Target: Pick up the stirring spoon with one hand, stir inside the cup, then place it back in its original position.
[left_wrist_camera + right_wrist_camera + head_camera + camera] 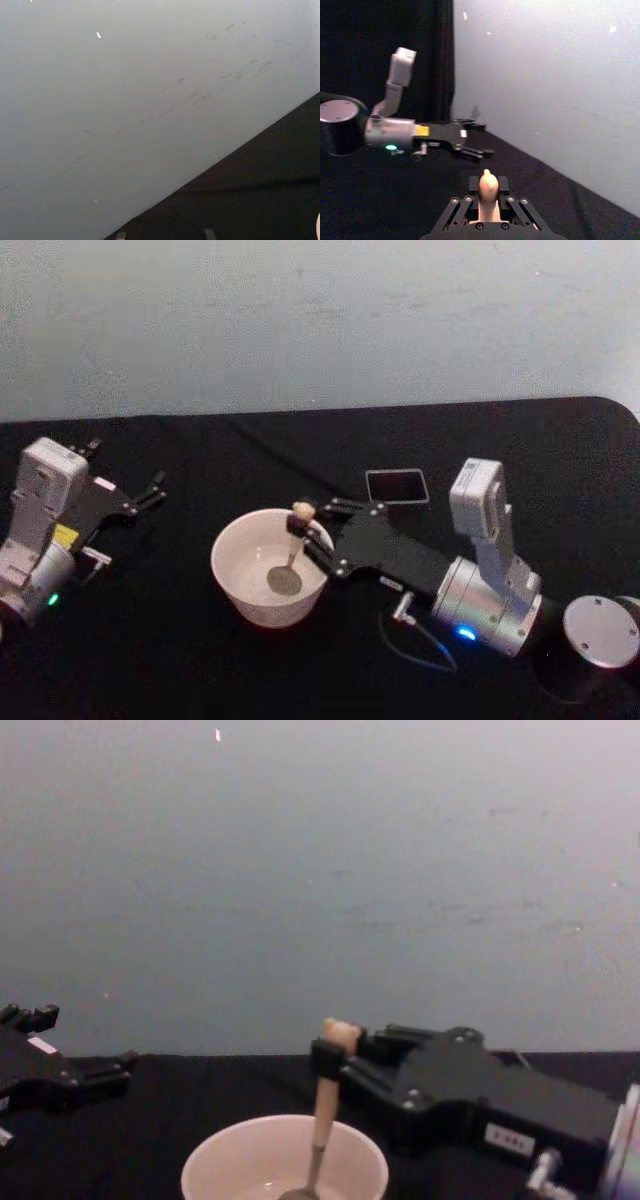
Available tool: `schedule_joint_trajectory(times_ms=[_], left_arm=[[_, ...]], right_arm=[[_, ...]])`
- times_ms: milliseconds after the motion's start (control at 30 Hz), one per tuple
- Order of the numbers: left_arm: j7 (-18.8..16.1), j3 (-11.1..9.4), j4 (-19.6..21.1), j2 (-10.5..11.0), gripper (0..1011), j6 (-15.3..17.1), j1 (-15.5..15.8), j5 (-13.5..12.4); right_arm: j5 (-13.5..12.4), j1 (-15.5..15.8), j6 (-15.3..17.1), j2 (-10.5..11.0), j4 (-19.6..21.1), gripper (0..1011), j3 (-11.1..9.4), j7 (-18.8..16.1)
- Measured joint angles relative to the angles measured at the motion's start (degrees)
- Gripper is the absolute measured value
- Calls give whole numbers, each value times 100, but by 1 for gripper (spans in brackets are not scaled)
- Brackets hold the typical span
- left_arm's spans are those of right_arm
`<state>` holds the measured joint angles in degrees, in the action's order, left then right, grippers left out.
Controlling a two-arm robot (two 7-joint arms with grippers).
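Step in hand is the stir. Right pincer (303, 528) sits just over the cup's (225, 545) right rim, closed on the stirring spoon (292, 552) by the top of its beige handle, the bear head poking out above the fingers. The spoon hangs close to upright, tipped a little, with its metal bowl down inside the cup near the middle of the floor; I can't tell if it touches the bottom. In the chest view the handle drops straight from the grip into the cup and stands clear of the rim. The cup is on the black desk (150, 660), cream inside, and no liquid can be made out. The dark grey holder (397, 485), the spoon's original position, stands behind and to the right of the cup, a little apart from it, open top up, with the right arm's body just in front of it. Left pincer (125, 468) is parked well to the left of the cup, fingers spread open, holding nothing. Judgement: pick-up is done, stirring is under way or about to end, and the return is not yet done. Next move probably calls for small circles kept inside the cup wall so the cup doesn't get pushed, then a straight lift until the spoon bowl clears the rim, a carry back and to the right over the holder, and a vertical lowering into that narrow opening before letting go. Risk: the spoon bowl catches the rim or the holder's thin wall.
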<state>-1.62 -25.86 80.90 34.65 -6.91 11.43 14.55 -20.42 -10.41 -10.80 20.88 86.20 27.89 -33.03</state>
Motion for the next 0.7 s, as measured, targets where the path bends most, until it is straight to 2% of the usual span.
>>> schedule_joint_trajectory(times_ms=[133,333,700], left_arm=[[0,0,0,0,1001,0,0,0],[0,0,0,0,1001,0,0,0],[0,0,0,0,1001,0,0,0]], right_arm=[[-7,10,9,-13,37,212,113,-47],[44,-179,-37,-232,-107,212,272,-7],[333,-612,-188,-576,-727,212,290,287]])
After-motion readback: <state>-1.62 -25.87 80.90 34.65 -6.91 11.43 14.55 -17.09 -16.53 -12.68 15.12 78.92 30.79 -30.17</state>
